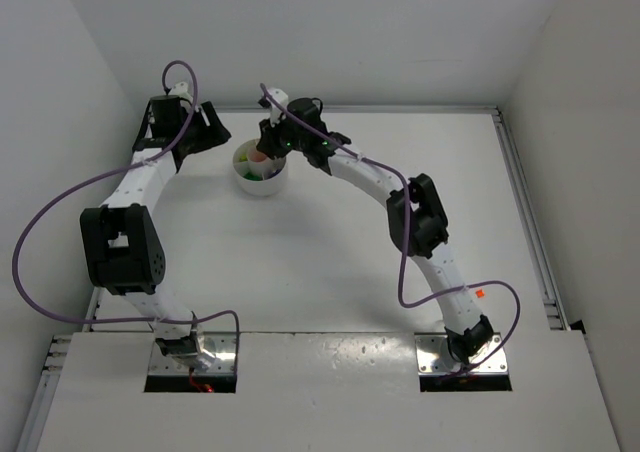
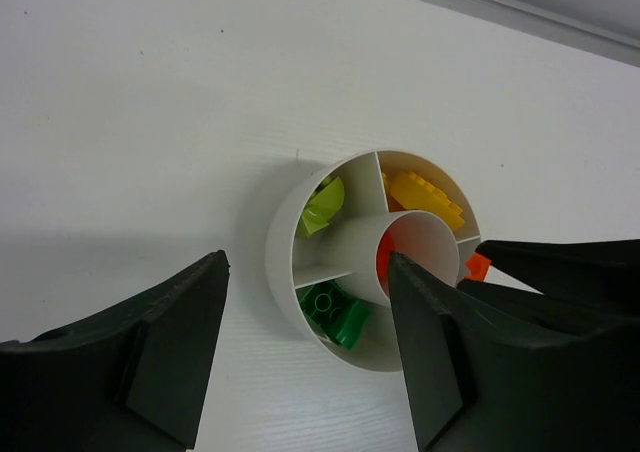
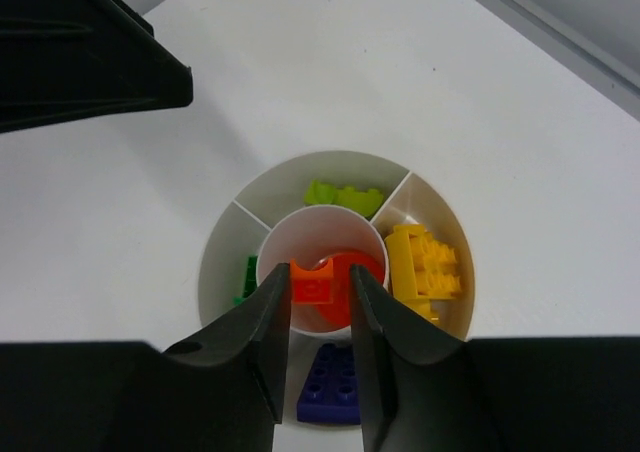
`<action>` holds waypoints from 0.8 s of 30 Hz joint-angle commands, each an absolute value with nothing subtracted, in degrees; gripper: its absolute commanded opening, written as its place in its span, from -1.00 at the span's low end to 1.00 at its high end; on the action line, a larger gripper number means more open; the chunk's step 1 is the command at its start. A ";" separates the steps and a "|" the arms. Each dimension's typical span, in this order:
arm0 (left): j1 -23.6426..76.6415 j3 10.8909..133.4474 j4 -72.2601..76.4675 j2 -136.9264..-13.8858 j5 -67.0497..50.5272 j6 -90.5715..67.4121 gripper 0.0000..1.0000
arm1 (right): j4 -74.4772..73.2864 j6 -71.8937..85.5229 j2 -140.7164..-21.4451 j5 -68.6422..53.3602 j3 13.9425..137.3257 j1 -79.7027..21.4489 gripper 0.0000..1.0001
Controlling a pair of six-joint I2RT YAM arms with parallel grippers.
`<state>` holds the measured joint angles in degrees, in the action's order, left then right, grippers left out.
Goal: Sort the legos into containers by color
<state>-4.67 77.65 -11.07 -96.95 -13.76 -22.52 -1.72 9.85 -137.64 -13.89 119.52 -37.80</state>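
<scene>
white table [image 1: 330, 262] boxed in by plain white walls [image 1: 350, 32], soft even light

Left gripper [image 2: 307, 260] spread before the white dish [image 2: 283, 240]; lime piece [image 2: 325, 204], green brick [image 2: 338, 310], yellow bricks [image 2: 428, 200] occupy separate sections.

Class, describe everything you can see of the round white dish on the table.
The white dish is low, round, smooth plastic by its look, standing upright on the white table. A round centre cup holds red pieces; walls split the outer ring into sections holding lime pieces, yellow bricks, a blue brick and a green brick. The right gripper hangs over the centre, an orange brick between its jaws.
</scene>
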 commanded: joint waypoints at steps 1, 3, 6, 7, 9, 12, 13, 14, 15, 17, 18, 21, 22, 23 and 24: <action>-5.45 77.61 -9.84 -94.39 -14.41 -22.24 0.41 | 0.79 9.75 -139.21 -13.54 122.34 -38.14 -0.40; -5.45 77.61 -9.84 -94.39 -14.41 -22.24 0.41 | 1.31 9.76 -139.22 -13.54 122.34 -38.14 -0.31; -5.45 77.61 -9.84 -94.92 -14.94 -22.24 0.41 | 1.32 9.76 -139.74 -13.54 122.34 -38.14 -0.29; -5.45 77.61 -9.84 -94.92 -14.94 -22.24 0.41 | 1.32 9.76 -139.75 -13.54 122.34 -38.14 -0.29; -5.45 77.61 -9.84 -94.92 -14.94 -22.24 0.41 | 1.84 9.76 -139.75 -13.54 122.34 -38.14 -0.26; -5.45 77.61 -9.84 -94.92 -14.94 -21.71 0.41 | 1.85 9.76 -139.75 -13.54 122.34 -38.14 -0.26; -5.45 77.09 -9.84 -94.92 -14.94 -21.71 0.41 | 1.85 9.76 -140.27 -13.54 122.87 -38.14 -0.26; -5.45 77.08 -9.84 -94.92 -14.94 -21.71 0.41 | 1.85 9.76 -140.27 -13.54 122.87 -38.67 -0.23; -5.45 77.08 -9.84 -94.92 -14.94 -21.71 0.41 | 1.85 9.76 -140.27 -12.93 122.87 -38.67 -0.23; -5.45 77.08 -9.84 -94.92 -14.94 -21.71 0.41 | 2.37 9.76 -140.27 -12.92 123.39 -38.67 -0.20; -5.45 77.08 -9.84 -94.92 -14.94 -21.71 0.41 | 2.37 9.76 -140.27 -12.92 123.40 -38.67 -0.20; -5.45 76.55 -9.32 -94.92 -16.95 -20.48 0.41 | 2.37 9.76 -140.27 -12.92 123.40 -38.67 -0.20; -5.45 76.55 -9.32 -94.92 -17.66 -19.87 0.41 | 2.37 9.76 -140.27 -12.92 123.40 -38.67 -0.20; -5.45 75.86 -9.32 -94.40 -18.45 -18.47 0.41 | 2.37 9.76 -139.58 -12.92 123.92 -38.67 -0.20; -5.45 75.85 -8.62 -93.44 -18.98 -17.85 0.41 | 1.59 9.76 -138.70 -12.92 123.93 -38.67 -0.20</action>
<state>-4.71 76.71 -10.87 -96.90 -15.94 -20.49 -1.06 9.89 -140.68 -13.45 120.62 -38.13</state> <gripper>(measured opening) 0.702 0.396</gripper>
